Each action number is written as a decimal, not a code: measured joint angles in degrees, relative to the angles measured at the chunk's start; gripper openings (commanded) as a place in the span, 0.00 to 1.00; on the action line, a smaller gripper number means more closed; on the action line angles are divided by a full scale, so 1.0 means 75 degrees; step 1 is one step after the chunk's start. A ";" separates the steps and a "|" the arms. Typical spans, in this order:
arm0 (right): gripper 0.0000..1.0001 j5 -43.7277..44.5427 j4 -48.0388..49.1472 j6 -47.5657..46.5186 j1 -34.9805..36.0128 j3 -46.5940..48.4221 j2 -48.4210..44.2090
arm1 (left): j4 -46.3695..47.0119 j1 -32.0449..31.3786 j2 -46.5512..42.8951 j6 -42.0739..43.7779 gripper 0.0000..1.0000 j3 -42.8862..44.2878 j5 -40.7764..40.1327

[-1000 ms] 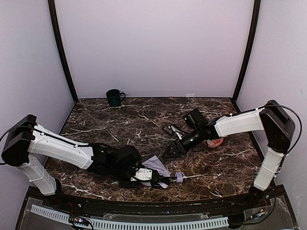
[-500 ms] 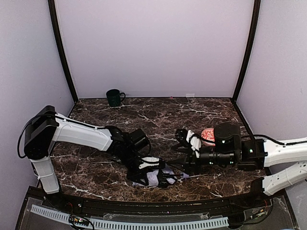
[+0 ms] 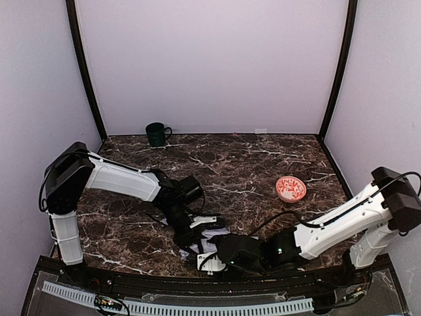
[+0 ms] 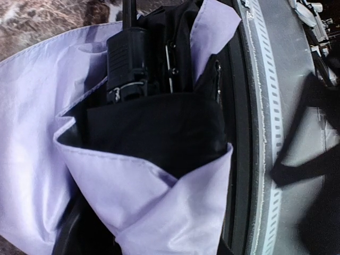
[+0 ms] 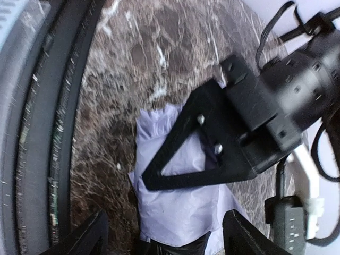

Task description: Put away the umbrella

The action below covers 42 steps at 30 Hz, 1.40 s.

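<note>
1. umbrella (image 4: 37, 122) lay bunched at the near edge of the table (image 3: 263, 164), about midway between the two arm bases, its lavender fabric loose around the black lining.
2. its thin black shaft (image 4: 127, 13) ran roughly parallel to the edge rail (image 4: 260, 106), so the long axis lay across the arms rather than pointing away from them.
3. left gripper (image 3: 205, 232) sat right on the bundle. the right wrist view showed one of its black fingers (image 5: 194, 154) lying across the fabric, but i could not tell whether the jaws were clamped on it.
4. right gripper (image 5: 164, 220) was spread wide and held nothing, with the fabric just ahead between its fingertips.
5. the right gripper looked along the rail, so it faced the bundle end-on. by my reading, its next grasp would have to take that end, not the flank.
</note>
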 measured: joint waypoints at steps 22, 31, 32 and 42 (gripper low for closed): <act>0.10 -0.0615 -0.0256 -0.0023 -0.0976 0.0358 0.1192 | -0.0230 0.0367 0.0079 -0.0358 0.69 0.0058 0.0778; 0.07 -0.1891 -0.0863 0.0697 -0.1670 0.0892 0.1338 | 0.0775 0.1279 -0.2334 -0.1577 0.89 -0.0938 -0.1288; 0.07 -0.1958 -0.0956 0.0740 -0.1693 0.0962 0.1373 | 0.0982 0.1326 -0.2754 -0.1664 0.89 -0.1052 -0.1568; 0.07 -0.2996 -0.1845 0.1259 -0.2049 0.2130 0.2052 | 0.2993 0.1355 -0.6784 -0.2110 0.89 -0.2949 -0.3518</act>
